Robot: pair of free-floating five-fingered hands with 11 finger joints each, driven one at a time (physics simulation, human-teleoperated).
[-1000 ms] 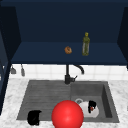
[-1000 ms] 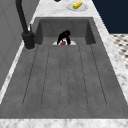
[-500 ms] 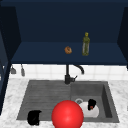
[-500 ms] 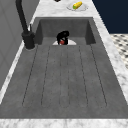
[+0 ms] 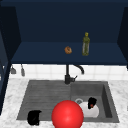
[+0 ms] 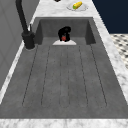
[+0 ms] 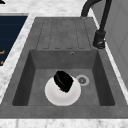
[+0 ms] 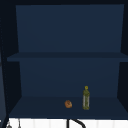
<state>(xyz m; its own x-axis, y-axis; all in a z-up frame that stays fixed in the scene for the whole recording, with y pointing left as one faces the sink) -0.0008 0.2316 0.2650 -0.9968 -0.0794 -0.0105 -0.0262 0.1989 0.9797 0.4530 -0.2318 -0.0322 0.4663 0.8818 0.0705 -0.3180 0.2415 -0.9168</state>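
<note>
Fingers curled down on the right hand (image 5: 92, 102), pinching a small red thing (image 5: 92, 106) right over the white plate (image 5: 96, 112) in the sink basin (image 5: 106, 97). From the front, the left hand (image 5: 34, 117) hangs low at the near edge of the draining board (image 5: 45, 96), well apart from the right; whether its fingers are apart or together I cannot tell. Between the 2 hands sits a big red ball (image 5: 67, 114), just beside the plate's left rim. Behind the right hand's fingers stand the drain (image 5: 79, 101) and, further back, the black tap (image 5: 68, 76). Up on the cabinet shelf (image 5: 37, 56) stand a green bottle (image 5: 85, 44) and a small orange item (image 5: 68, 50).

Left side view now: the right hand (image 6: 64, 33) is at the far end, fingers closed on the red thing (image 6: 63, 38) directly above the plate (image 6: 64, 43), with the ribbed draining board (image 6: 65, 75) stretching toward the camera. Tap (image 6: 25, 25) off to the left, and beyond the sink a dish with something yellow and green (image 6: 77, 5) on the worktop (image 6: 50, 7).

Right side view: the right hand (image 7: 63, 80) lies across the plate (image 7: 62, 93), palm over its upper half, the drain (image 7: 82, 80) just beside it.

Upper view: bottle (image 8: 86, 98) and orange item (image 8: 68, 104) stand near each other on the bottom shelf (image 8: 37, 106).
</note>
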